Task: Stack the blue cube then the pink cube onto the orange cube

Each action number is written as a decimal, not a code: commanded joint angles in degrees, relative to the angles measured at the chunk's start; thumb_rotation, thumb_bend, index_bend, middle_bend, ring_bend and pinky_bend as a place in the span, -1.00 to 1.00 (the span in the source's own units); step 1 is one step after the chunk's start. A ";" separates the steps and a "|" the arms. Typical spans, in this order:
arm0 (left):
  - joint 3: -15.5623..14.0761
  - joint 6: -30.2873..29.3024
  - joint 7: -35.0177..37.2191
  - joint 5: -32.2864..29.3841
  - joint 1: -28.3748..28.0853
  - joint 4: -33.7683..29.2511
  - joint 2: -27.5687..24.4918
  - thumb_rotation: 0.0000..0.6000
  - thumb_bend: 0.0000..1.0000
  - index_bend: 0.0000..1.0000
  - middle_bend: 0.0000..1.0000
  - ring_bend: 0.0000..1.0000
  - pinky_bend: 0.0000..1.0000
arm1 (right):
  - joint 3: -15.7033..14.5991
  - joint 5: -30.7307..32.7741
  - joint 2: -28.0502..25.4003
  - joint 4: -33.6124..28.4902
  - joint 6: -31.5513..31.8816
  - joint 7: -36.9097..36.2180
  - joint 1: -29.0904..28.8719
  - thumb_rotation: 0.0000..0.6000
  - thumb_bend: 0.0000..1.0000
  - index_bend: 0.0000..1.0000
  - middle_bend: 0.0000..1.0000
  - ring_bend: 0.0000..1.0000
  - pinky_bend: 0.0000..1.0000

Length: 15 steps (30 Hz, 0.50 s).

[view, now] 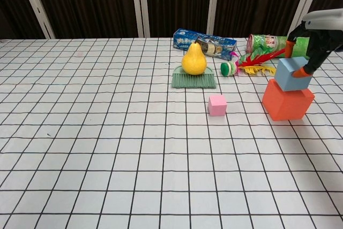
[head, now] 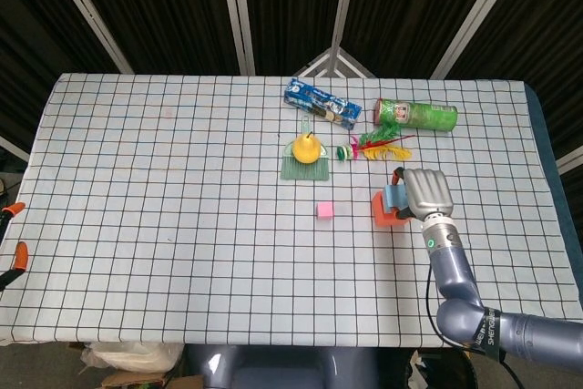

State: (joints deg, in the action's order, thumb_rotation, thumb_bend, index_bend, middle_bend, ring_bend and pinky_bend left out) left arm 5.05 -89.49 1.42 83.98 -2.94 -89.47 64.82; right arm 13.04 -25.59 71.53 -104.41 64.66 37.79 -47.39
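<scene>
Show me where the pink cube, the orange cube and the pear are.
pink cube [view: 217, 105], chest view, front face.
orange cube [view: 286, 101], chest view, front left face.
pear [view: 194, 60], chest view, its round body.

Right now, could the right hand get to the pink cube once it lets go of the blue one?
Probably yes. The right hand holds the blue cube on the orange cube; the pink cube sits alone on bare tablecloth nearby, with nothing between them.

White black-gridded tablecloth [head: 164, 189] over a table, dark pleated curtains [view: 80, 4] with pale struts behind.
</scene>
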 commanded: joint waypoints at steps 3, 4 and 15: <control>-0.07 0.18 -0.30 0.03 -0.08 -0.02 0.07 1.00 0.17 -0.65 -0.87 -1.00 -1.00 | -0.07 -0.20 -0.32 -0.27 0.21 -0.08 -0.07 1.00 -0.22 -0.03 1.00 1.00 0.86; -0.07 0.18 -0.35 0.04 -0.09 -0.04 0.09 1.00 0.17 -0.65 -0.87 -1.00 -1.00 | -0.07 -0.21 -0.37 -0.33 0.23 -0.13 -0.07 1.00 -0.22 -0.03 1.00 1.00 0.86; -0.07 0.33 -0.73 -0.08 -0.13 -0.14 0.17 1.00 0.17 -0.65 -0.87 -1.00 -1.00 | -0.49 -0.18 -0.50 0.32 -0.90 -1.55 0.13 1.00 -0.22 -0.03 1.00 1.00 0.86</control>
State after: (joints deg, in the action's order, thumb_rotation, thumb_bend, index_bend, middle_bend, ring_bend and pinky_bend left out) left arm 4.98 -89.17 0.69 83.90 -3.07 -89.61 64.99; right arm 12.57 -25.77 71.01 -104.13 63.80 36.28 -47.26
